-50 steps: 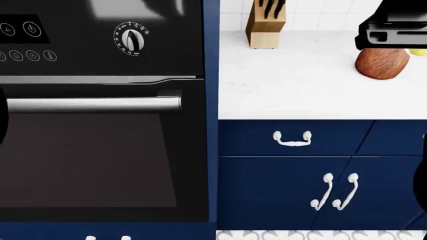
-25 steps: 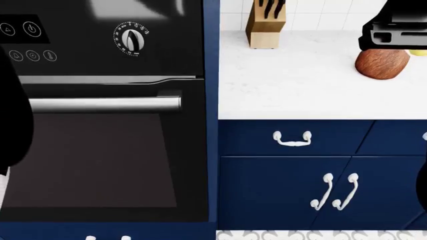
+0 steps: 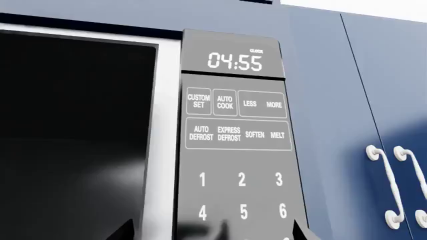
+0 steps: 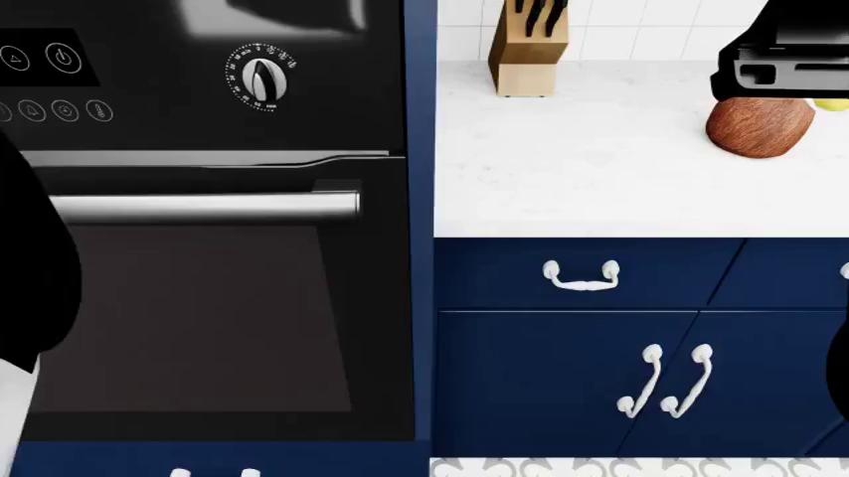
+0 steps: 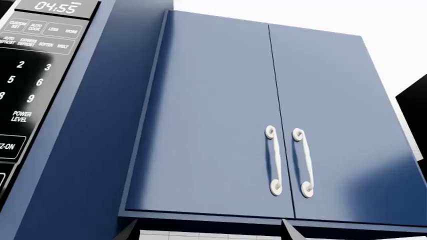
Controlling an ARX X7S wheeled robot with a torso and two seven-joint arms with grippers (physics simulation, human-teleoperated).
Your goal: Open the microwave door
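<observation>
My left wrist camera faces the microwave (image 3: 153, 135) close up. Its dark door (image 3: 73, 140) fills one side, shut flush against the pale frame, and beside it stands the keypad (image 3: 237, 150), with the clock (image 3: 235, 61) reading 04:55 above the buttons. Of my left jaws (image 3: 212, 234) only two dark tips show at the frame's edge, set apart with nothing between them; they hold nothing and touch neither door nor keypad. Past the keypad is blue cabinet (image 3: 373, 125) with white handles (image 3: 393, 185).

My right wrist camera looks up at a two-door blue cabinet with a pair of white handles (image 5: 288, 161), the microwave's keypad just showing at the side. My right jaws (image 5: 208, 229) show as two dark tips at the edge, spread and empty.

From my head view the microwave is out of sight. I see a black oven (image 4: 213, 229) with a steel bar handle (image 4: 206, 207) and a dial (image 4: 262, 76). Beside it is the white tabletop (image 4: 597, 169) carrying a knife block (image 4: 528, 50) and a brown bowl (image 4: 759, 125). My left arm (image 4: 34, 268) is a dark shape over the oven's edge.
</observation>
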